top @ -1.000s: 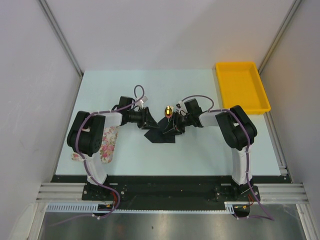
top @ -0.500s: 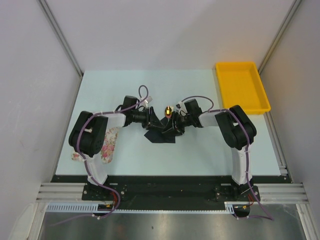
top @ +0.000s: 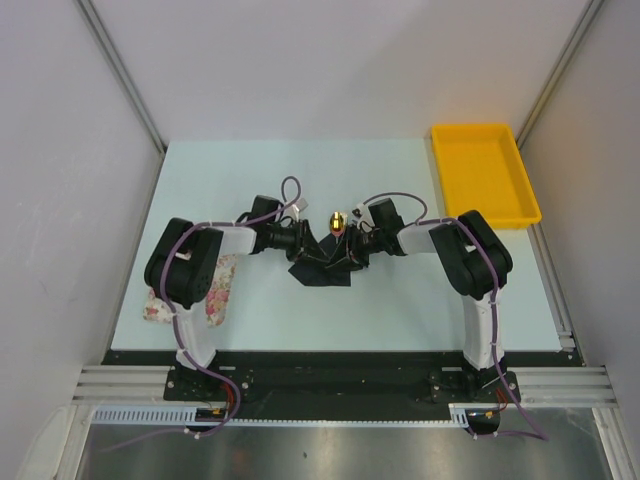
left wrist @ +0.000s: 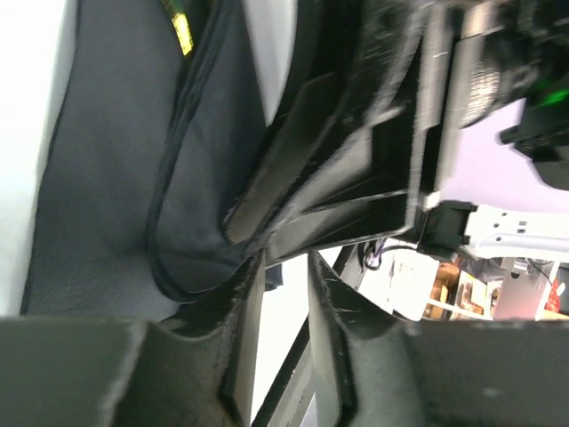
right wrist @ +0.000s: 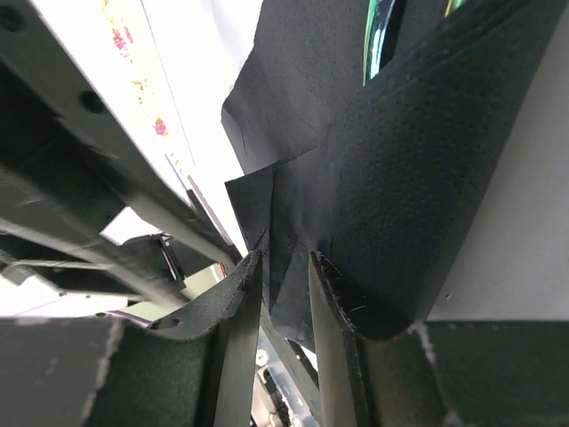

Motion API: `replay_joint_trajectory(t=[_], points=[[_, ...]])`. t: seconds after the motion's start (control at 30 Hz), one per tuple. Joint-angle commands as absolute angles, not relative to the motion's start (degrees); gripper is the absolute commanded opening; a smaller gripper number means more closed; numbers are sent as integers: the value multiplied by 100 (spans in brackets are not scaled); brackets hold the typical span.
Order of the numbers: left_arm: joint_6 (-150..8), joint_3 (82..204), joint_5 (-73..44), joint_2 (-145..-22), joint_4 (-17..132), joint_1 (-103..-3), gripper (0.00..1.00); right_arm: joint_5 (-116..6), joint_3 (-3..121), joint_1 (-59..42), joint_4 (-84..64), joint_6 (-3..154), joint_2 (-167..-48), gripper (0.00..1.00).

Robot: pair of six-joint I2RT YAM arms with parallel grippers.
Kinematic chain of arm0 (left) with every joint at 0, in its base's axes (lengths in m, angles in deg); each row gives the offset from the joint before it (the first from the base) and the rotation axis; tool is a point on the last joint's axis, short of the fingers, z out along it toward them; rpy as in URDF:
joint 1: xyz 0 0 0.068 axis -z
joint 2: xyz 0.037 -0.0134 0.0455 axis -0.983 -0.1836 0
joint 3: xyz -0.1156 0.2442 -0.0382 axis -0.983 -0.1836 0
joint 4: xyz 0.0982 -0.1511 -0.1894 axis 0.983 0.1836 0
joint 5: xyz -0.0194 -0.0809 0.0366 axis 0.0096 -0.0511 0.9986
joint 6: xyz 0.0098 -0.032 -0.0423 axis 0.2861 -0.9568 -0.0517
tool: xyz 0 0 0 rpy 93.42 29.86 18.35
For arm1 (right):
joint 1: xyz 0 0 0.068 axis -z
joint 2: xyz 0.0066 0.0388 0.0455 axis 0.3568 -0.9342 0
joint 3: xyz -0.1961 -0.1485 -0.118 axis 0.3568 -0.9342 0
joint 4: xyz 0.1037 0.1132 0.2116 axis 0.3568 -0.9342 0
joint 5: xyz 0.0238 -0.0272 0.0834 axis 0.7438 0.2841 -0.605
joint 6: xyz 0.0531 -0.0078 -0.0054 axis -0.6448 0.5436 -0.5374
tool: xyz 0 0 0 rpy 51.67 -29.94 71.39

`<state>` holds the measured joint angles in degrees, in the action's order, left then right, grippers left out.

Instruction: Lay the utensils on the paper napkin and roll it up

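Both arms reach inward and meet over the middle of the tabletop [top: 400,300]; the left hand [top: 305,244] and the right hand [top: 346,250] face each other there, close together, with the paper napkin [top: 318,272] below and between them. The napkin is black and no longer flat; in the top view it lies as a crumpled, folded patch, its near edge spread on the surface just in front of the two hands. The utensils [top: 337,220] lie in its folds; one shiny gold end pokes out at the far side, between the two wrists, and the right wrist view shows a greenish handle [right wrist: 378,40] running under a raised flap of the black paper.

In the right wrist view the right hand's fingers [right wrist: 236,311] stand almost together, with only a slim gap; a fold of the napkin runs straight into that gap, but the hand does not yet pinch the paper. In the left wrist view the left hand's fingers [left wrist: 242,338] are drawn just as close; a curled napkin edge sits at their tips, yet pale surface shows through the gap lower down, and I cannot tell whether paper is caught between them.

A floral cloth [top: 222,290] lies on the left, partly under the left arm, apart from the napkin; a yellow tray [top: 485,175] sits at the far right corner, well apart from both hands.
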<state>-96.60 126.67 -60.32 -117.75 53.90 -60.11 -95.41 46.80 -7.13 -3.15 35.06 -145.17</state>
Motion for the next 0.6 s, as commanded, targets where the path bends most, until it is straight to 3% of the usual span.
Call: replay_joint_trajectory(t=[0.0, 0.37, 0.57], points=[[-9292, 12937, -5872, -11959, 5881, -5965, 29, -9492, 4656, -740, -264, 3528, -14625, 33], [-8299, 13262, -5177, -12144, 7166, -5973, 8, -9457, 5033, -731, -764, 4142, -14142, 30], [-8140, 13376, -4922, -12205, 7368, -5965, 4, -8843, 5402, -652, -1791, 4749, -13694, 24]])
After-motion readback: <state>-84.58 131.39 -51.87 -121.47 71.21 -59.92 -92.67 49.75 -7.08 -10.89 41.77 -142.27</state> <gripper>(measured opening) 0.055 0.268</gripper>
